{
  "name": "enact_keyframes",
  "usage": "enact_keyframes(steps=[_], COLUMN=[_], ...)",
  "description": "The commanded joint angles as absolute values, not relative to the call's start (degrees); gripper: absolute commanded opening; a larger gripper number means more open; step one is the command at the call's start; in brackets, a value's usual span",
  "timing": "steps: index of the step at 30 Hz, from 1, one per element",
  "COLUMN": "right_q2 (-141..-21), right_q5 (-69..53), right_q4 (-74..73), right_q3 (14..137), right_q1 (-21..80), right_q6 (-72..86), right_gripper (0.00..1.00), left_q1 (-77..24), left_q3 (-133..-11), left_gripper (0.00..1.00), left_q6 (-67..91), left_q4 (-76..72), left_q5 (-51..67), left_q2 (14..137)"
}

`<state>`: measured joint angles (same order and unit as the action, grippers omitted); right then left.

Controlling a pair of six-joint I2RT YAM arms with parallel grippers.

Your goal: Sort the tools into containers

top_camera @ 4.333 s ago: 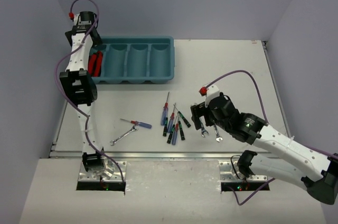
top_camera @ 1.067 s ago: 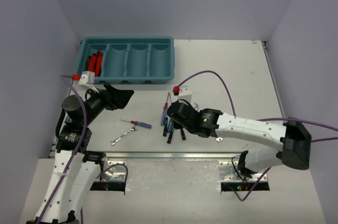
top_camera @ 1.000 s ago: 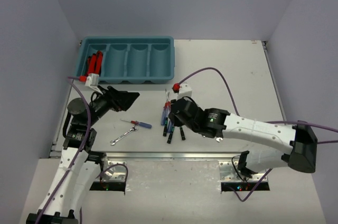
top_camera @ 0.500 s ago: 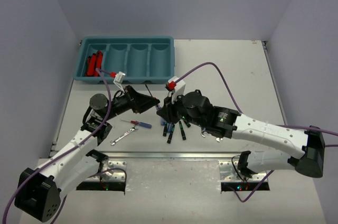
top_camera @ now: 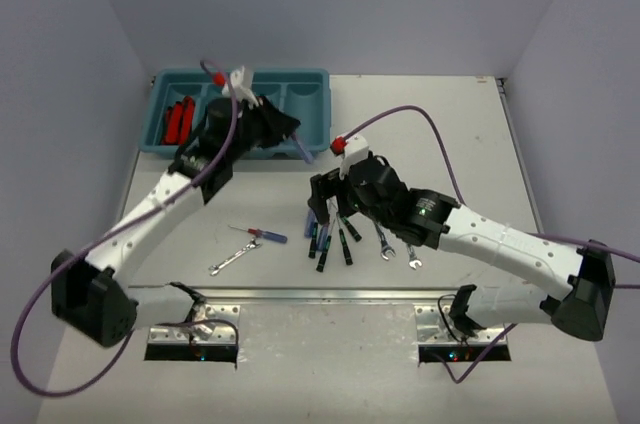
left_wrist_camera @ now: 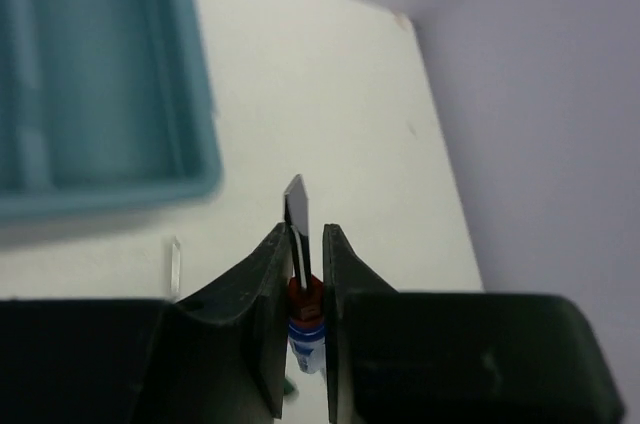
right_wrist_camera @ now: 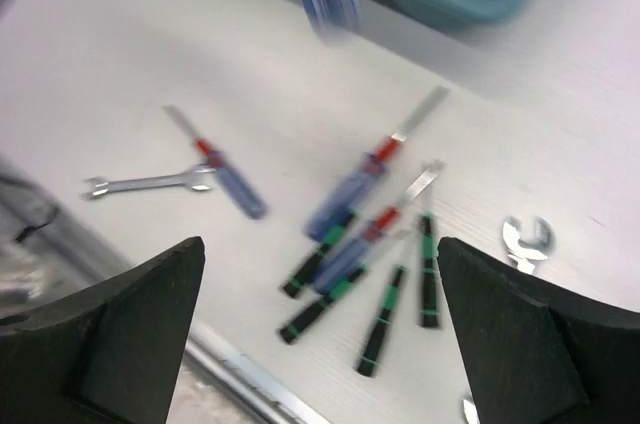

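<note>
Just in front of the teal tray's (top_camera: 326, 116) right end, the red-and-blue screwdriver (left_wrist_camera: 304, 299) is held above the table (top_camera: 450, 134). The left gripper (left_wrist_camera: 303, 232) has its jaws clamped on the metal blade, and the blue handle sticks out past the fingertips. Red-handled pliers (top_camera: 178, 120) lie in the leftmost compartment. The right gripper (right_wrist_camera: 320, 244) hangs over the heap of screwdrivers (top_camera: 332, 234), jaws wide apart, holding nothing. Two small wrenches (top_camera: 398, 247) lie beside the heap. Further left lie another screwdriver (top_camera: 262, 235) and a wrench (top_camera: 232, 260).
</note>
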<state>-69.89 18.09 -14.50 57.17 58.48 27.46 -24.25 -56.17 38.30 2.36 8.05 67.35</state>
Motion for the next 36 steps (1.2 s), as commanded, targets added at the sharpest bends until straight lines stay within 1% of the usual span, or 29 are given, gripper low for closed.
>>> enact_keyframes(steps=[1, 3, 4, 7, 9, 11, 13, 16, 18, 20, 21, 22, 24, 25, 28, 29, 30, 32, 34, 35, 36], right_q2=[-67.72, -64.13, -62.72, -57.61, -54.99, -52.79, -52.05, -53.22, -54.28, -54.71, -54.76, -54.76, -54.81, -54.97, -55.37, -55.44, -55.57, -55.76, -55.90, -55.90, -56.05], right_q5=[26.66, 26.12, 25.86, 24.32, 22.44, 20.63, 18.86, 16.89, 16.27, 15.40, 15.00, 14.97, 15.09, 15.18, 15.35, 15.34, 15.33, 15.97, 16.63, 16.85, 17.03], right_q4=[-27.03, -27.48, -27.46, -27.56, -26.60, -24.76, -22.58, -21.55, -21.39, -20.92, -20.76, -20.61, -20.36, -20.34, -20.22, -20.07, -19.87, -19.82, -19.33, -19.26, -19.10], right_q3=[56.84, 53.80, 52.68, 47.09, 43.82, 40.65, 37.69, 36.70, 37.20, 37.35, 37.28, 37.15, 37.03, 36.97, 36.74, 36.63, 36.47, 36.24, 35.92, 35.63, 35.44], right_q1=[50.80, 48.93, 48.69, 48.60, 48.60, 48.60, 48.60, 48.60, 48.60, 48.60, 48.60, 48.60, 48.60, 48.60, 48.60, 48.60, 48.60, 48.60, 48.60, 48.60, 48.60], right_q6=[31.99, 32.11, 31.82, 30.88, 31.31, 31.63, 31.64, 31.42, 31.19, 31.03, 30.90, 30.83, 30.70, 30.58, 30.15, 29.75, 29.17, 28.91, 28.53, 28.16, 28.05], right_gripper=[0.99, 0.99, 0.99, 0.99, 0.99, 0.99, 0.99, 0.99, 0.99, 0.99, 0.99, 0.99, 0.99, 0.99, 0.99, 0.99, 0.99, 0.99, 0.99, 0.99, 0.99], left_q1=[-20.65, -16.86, -14.71, -8.09, -6.11, -4.81, -4.29, -4.04, -4.04, -4.04, -4.04, -4.04, -4.10, -4.22, -5.14, -5.67, -6.32, -7.95, -10.25, -10.92, -11.82], left_q3=[-79.17, -90.11, -94.44, -115.59, -123.58, -127.08, -126.14, -124.17, -124.30, -124.20, -123.71, -123.35, -123.28, -123.62, -124.45, -121.20, -115.75, -99.78, -87.43, -78.43, -73.68], left_gripper=[0.00, 0.00, 0.00, 0.00, 0.00, 0.00, 0.00, 0.01, 0.22, 0.31, 0.38, 0.52, 0.92, 1.00, 1.00, 1.00, 1.00, 1.00, 1.00, 1.00, 1.00], left_q6=[26.61, 23.61, 22.25, 17.07, 14.71, 12.39, 11.07, 10.04, 10.36, 11.19, 11.69, 12.17, 13.15, 13.64, 17.13, 21.69, 28.78, 40.29, 47.93, 53.49, 57.14], left_q4=[28.79, 35.80, 38.20, 42.54, 44.73, 43.33, 40.84, 37.60, 38.26, 39.11, 39.04, 38.91, 39.08, 39.79, 46.24, 48.18, 49.67, 47.99, 44.38, 43.27, 42.32], left_q5=[-28.21, -34.84, -36.49, -39.14, -42.02, -42.76, -42.10, -38.35, -36.75, -34.48, -33.84, -33.24, -32.35, -32.31, -32.63, -33.20, -33.60, -28.98, -24.43, -21.64, -20.98], left_q2=[85.50, 94.13, 97.39, 113.66, 120.20, 124.33, 125.47, 127.01, 128.77, 129.42, 129.07, 128.38, 125.95, 124.35, 119.54, 115.92, 110.20, 99.04, 91.46, 85.82, 82.62])
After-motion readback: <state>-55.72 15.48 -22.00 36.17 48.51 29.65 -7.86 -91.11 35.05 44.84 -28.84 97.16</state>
